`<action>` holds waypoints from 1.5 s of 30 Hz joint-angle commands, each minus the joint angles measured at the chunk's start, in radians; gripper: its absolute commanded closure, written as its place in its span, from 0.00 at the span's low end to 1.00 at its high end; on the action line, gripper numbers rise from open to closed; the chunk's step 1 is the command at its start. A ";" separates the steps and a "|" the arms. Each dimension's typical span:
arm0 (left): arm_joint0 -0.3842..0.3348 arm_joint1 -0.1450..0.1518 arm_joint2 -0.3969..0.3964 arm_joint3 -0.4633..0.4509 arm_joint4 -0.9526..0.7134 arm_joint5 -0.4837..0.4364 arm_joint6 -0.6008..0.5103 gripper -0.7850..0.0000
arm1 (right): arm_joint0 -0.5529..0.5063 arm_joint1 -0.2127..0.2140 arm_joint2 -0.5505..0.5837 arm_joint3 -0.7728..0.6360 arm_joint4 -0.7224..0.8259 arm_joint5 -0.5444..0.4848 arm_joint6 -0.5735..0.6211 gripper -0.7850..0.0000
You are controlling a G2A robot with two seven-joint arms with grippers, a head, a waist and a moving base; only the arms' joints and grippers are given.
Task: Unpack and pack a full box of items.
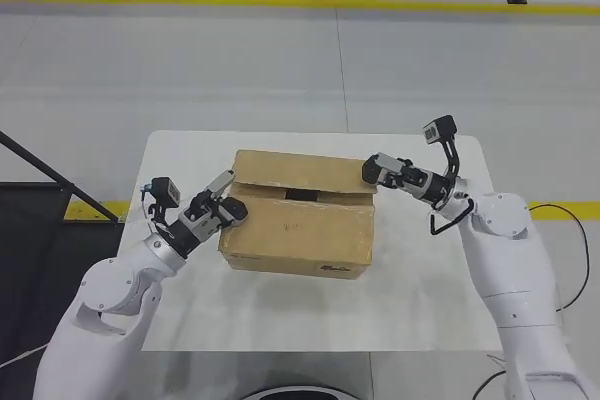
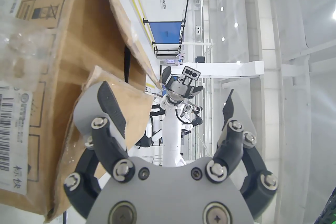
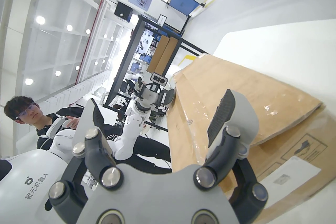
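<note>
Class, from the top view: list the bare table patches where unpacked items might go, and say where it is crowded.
Widest: the strip between the box and the near edge of the table. Narrower: the band beyond the box. Crowded: the box's two ends, at the left gripper and right gripper.

- Blocked mid-frame in the top view by the box (image 1: pixel 298 212), flaps nearly shut, with just a narrow dark slot at the seam.
- Crowded at the box's left end by the left gripper (image 1: pixel 227 197), spread wide against a flap.
- Crowded at its upper right corner by the right gripper (image 1: pixel 371 170), likewise spread.
- Open over the bare table (image 1: pixel 420 290) below and right of the box.
</note>
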 commanded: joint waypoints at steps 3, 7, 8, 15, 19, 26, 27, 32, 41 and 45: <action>-0.010 -0.003 0.014 0.010 0.021 -0.012 0.027 0.00 | -0.032 0.005 -0.009 -0.064 -0.026 0.092 -0.030 0.00; -0.013 -0.005 0.028 0.019 0.048 -0.022 0.049 0.00 | -0.047 0.008 -0.025 -0.108 -0.030 0.144 -0.013 0.00; -0.014 -0.006 0.030 0.021 0.049 -0.021 0.052 0.00 | -0.049 0.008 -0.027 -0.114 -0.026 0.153 -0.006 0.00; -0.013 -0.008 0.032 0.027 0.055 -0.029 0.060 0.00 | -0.061 0.012 -0.055 -0.146 -0.034 0.213 0.016 0.00; -0.010 -0.010 0.032 0.029 0.054 -0.029 0.062 0.00 | -0.072 0.015 -0.067 -0.146 -0.052 0.244 0.004 0.00; 0.000 -0.012 0.005 0.008 0.023 -0.058 0.077 0.00 | -0.071 0.017 -0.082 -0.121 -0.056 0.271 -0.020 0.00; 0.002 -0.012 -0.007 0.003 0.016 -0.063 0.082 0.00 | -0.071 0.017 -0.084 -0.118 -0.052 0.268 -0.021 0.00; 0.017 -0.011 -0.090 -0.002 -0.037 -0.078 0.118 0.00 | -0.067 0.017 -0.088 -0.107 -0.045 0.266 -0.020 0.00; 0.041 -0.008 -0.180 -0.003 -0.100 -0.072 0.135 0.00 | -0.067 0.017 -0.088 -0.107 -0.045 0.266 -0.020 0.00; 0.042 -0.008 -0.180 -0.003 -0.099 -0.072 0.138 0.00 | -0.067 0.017 -0.088 -0.107 -0.045 0.266 -0.020 0.00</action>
